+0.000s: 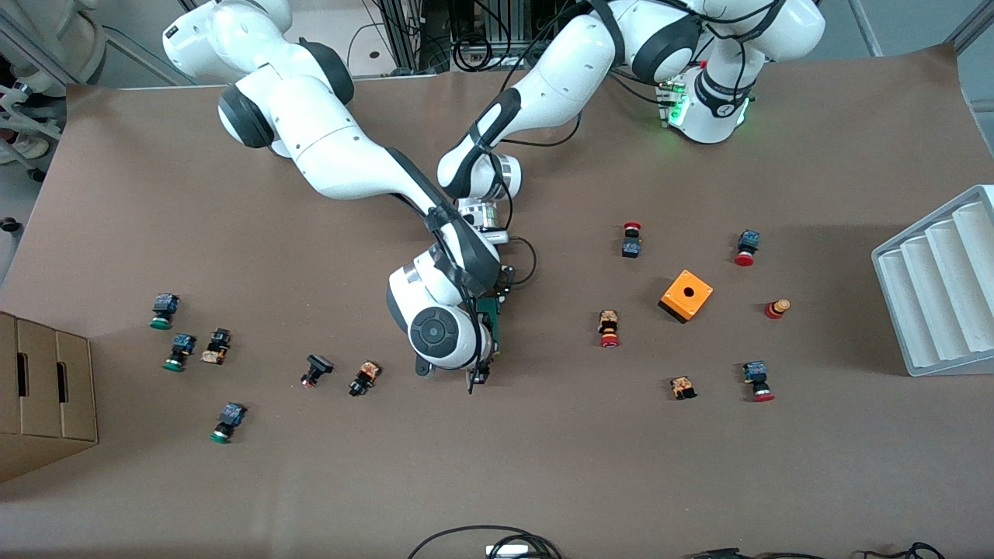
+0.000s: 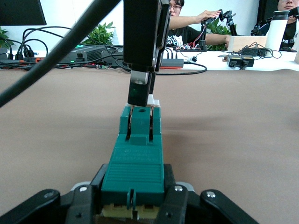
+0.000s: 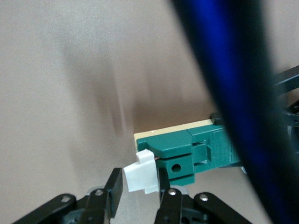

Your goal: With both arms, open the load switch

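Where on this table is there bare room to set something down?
Bare paper runs along the edge nearest the front camera, below the push buttons, and between the cardboard box and right arm's base. Crowded: around the orange box, and mid-table where the left gripper grips the load switch.

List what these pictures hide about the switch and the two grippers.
- Front view: the right arm's wrist covers most of the load switch and both grippers.
- Left wrist view: the left gripper is cut off by the frame edge.
- Right wrist view: a blurred blue cable hides the switch's far end; the right gripper is open around the white block.
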